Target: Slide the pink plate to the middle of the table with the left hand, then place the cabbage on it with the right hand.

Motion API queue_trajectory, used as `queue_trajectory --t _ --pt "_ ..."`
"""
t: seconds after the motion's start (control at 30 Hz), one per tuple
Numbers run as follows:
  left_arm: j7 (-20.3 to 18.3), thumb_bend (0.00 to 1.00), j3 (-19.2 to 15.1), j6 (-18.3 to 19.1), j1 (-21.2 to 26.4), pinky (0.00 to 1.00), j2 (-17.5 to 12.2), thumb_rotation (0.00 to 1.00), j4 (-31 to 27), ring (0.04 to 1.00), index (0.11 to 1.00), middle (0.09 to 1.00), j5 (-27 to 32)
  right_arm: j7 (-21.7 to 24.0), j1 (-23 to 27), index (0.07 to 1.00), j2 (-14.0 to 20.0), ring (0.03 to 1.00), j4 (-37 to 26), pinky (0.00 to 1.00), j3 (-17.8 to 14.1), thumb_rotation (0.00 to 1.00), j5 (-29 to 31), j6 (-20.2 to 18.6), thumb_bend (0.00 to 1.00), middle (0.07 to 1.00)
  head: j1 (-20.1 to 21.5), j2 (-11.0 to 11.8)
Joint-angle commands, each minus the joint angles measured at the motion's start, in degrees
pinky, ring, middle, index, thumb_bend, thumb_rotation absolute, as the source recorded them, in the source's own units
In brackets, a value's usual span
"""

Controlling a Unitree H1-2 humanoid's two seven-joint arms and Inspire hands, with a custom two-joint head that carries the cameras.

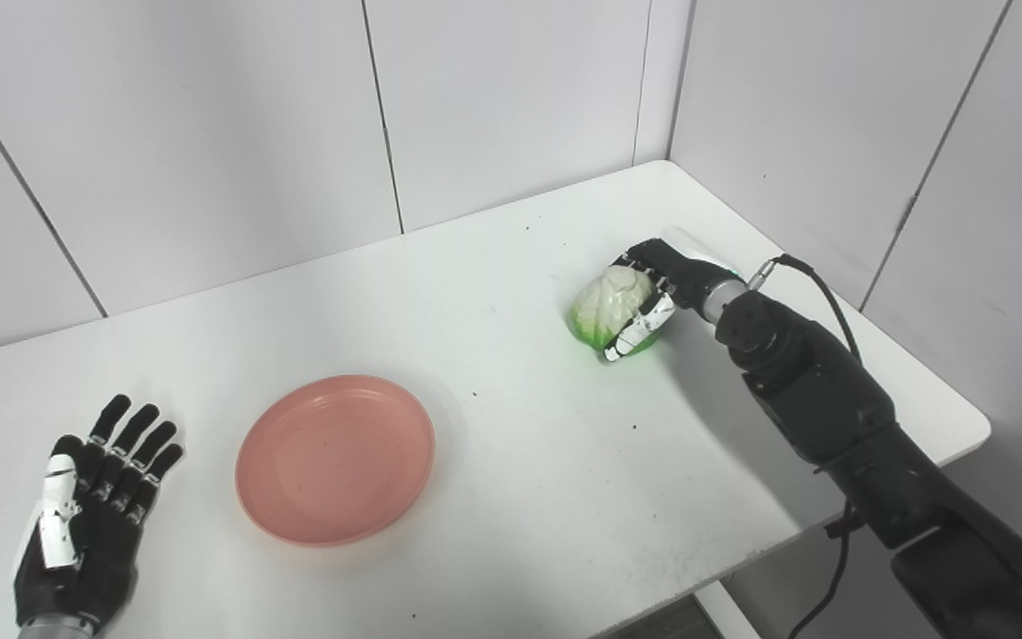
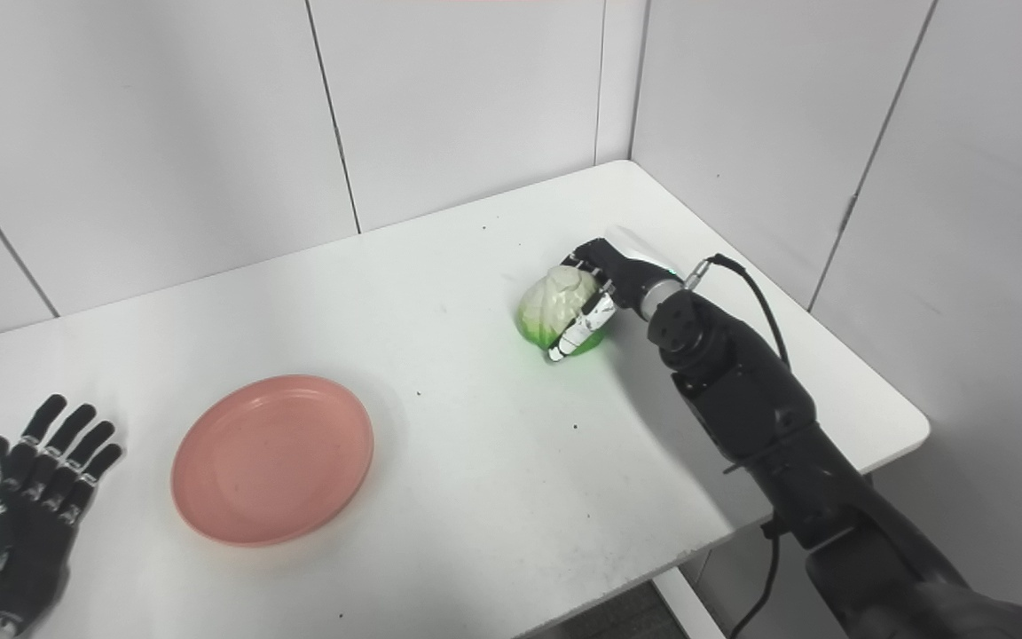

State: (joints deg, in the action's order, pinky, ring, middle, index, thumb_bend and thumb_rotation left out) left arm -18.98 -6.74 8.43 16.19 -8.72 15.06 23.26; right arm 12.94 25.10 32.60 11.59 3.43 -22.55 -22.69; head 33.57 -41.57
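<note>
The pink plate point(image 1: 335, 458) lies flat on the white table point(image 1: 511, 293), left of its middle. A pale green and white cabbage point(image 1: 607, 304) rests on the table at the right. My right hand point(image 1: 657, 288) wraps around it from the right side, fingers curled around its back, thumb below. Far to the left, my left hand point(image 1: 90, 515) lies palm up on the table with its fingers spread, a short gap away from the plate and holding nothing.
White wall panels close off the back and right side. The table's front edge runs diagonally at lower right, with a black cable point(image 1: 817, 288) trailing from the right forearm. Small dark specks point(image 1: 632, 427) dot the tabletop.
</note>
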Motion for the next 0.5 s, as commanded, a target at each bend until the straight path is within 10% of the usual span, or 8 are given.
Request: queue_trajectory --t 0.0,0.47 --pt "0.76 0.47 0.51 3.16 -1.79 0.91 -0.17 1.0 1.4 0.887 0.902 0.903 -0.73 -1.52 2.13 0.485 0.83 0.441 -0.31 0.39 -0.87 0.13 0.22 1.94 0.52 0.507 -0.03 -0.08" --pt "1.26 0.47 0.92 2.99 -1.5 0.91 0.5 1.0 1.87 0.888 0.908 0.905 -1.12 -5.98 1.86 0.485 -0.39 0.435 1.69 0.38 -1.71 0.13 1.87 4.35 0.52 0.494 -2.01 0.16"
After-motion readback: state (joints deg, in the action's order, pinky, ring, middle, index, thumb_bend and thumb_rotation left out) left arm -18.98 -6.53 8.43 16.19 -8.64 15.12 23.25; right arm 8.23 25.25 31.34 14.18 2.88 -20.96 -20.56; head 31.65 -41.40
